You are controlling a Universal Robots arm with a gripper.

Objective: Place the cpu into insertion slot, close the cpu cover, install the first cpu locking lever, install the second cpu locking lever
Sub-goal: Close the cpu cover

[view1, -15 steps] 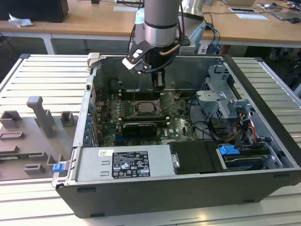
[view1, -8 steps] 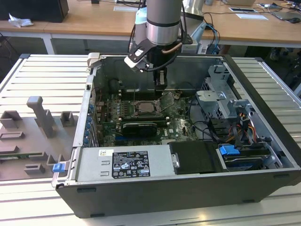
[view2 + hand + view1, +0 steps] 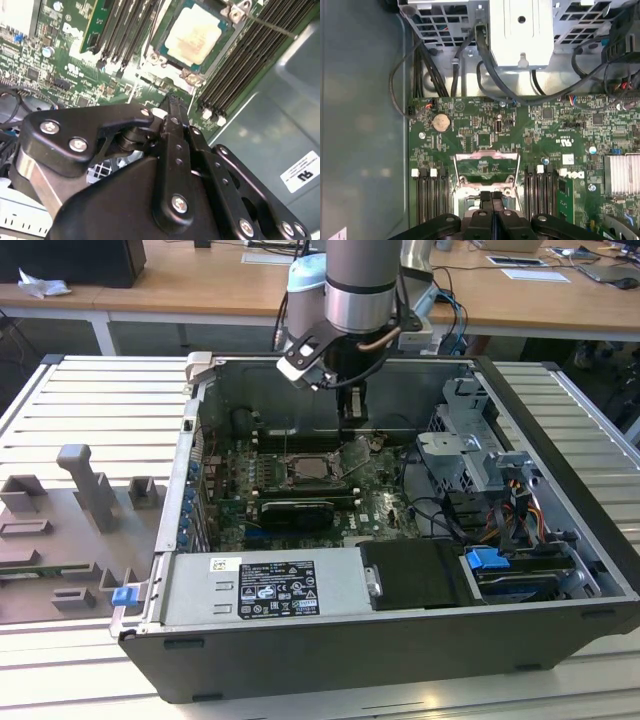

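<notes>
- One arm (image 3: 358, 285) on the job, coming down from above into the open computer case (image 3: 560, 480), its wrist held near upright over the back half of the board.
- One gripper (image 3: 352, 420) with two black fingers (image 3: 485, 202). In both wrist views they're pressed together, just a thin seam between them, and nothing is pinched there.
- One cpu (image 3: 194, 31), and it's home: the pale beige square lies flat in the insertion slot (image 3: 161, 59), clear to see in the second wrist view.
- One insertion slot, then, set in the green motherboard (image 3: 470, 117) with a bank of long black memory slots (image 3: 427, 197) on each side, two banks in all.
- One cpu cover (image 3: 487, 155), and it's up. The silvery frame stands open off the socket, and the green board shows through its window in the first wrist view.
- In the exterior view the cover tilts up on the side of the socket towards the exterior view's right.
- The fingertips hang just beside that raised frame, at its near edge. I can't tell whether they touch it.
- One locking lever (image 3: 272, 26) spotted: a thin wire rod running from the socket's corner out across the memory slots.
- Also counted: one round coin cell (image 3: 439, 122) and one finned heatsink (image 3: 622, 174) on the board.
- One grey fixture plate (image 3: 80, 530) lies beside the case on the exterior view's left.
</notes>
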